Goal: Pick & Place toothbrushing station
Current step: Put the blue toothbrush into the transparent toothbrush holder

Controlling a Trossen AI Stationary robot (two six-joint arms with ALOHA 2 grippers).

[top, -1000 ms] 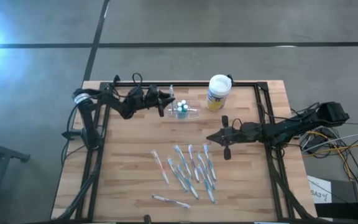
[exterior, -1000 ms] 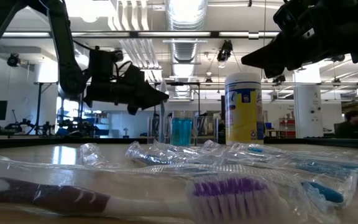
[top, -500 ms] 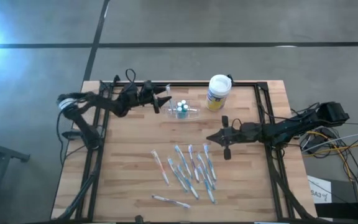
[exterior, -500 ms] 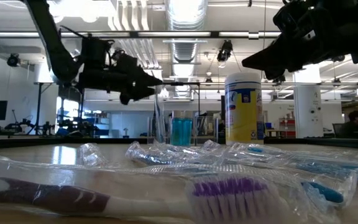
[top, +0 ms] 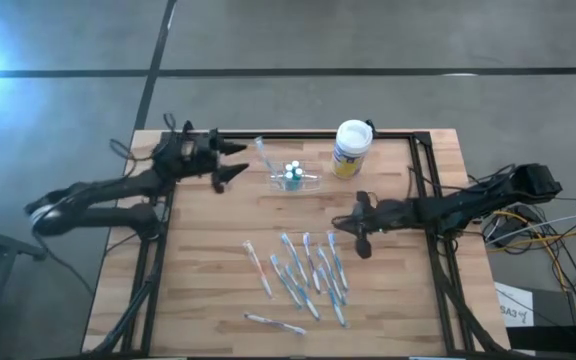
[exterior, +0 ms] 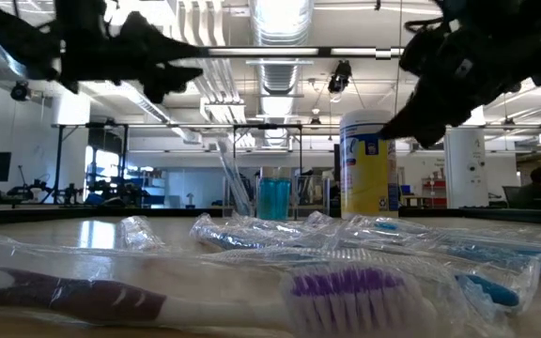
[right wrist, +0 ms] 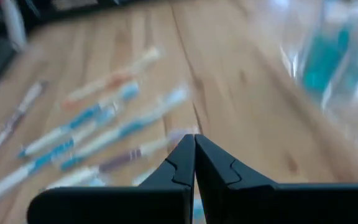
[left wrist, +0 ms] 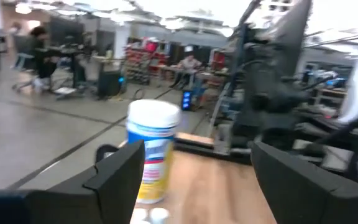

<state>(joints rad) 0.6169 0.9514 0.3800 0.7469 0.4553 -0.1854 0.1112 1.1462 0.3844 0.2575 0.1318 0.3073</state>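
You have a pale honey-coloured wooden table (top: 218, 300) with plank lines, edged by a black frame (top: 408, 134). The holder (top: 296, 179) on it is clear and nearly colourless, with teal and white pieces inside. Beside it, the canister (top: 351, 149) has a white lid and a yellow label carrying blue print. The wrapped toothbrushes (top: 308, 275) are mostly white and light blue; one (top: 255, 264) shows orange, and the nearest in the low view has purple bristles (exterior: 346, 284). Both grippers, left (top: 230, 160) and right (top: 346, 225), are black. The floor (top: 368, 40) is grey with dark lines.
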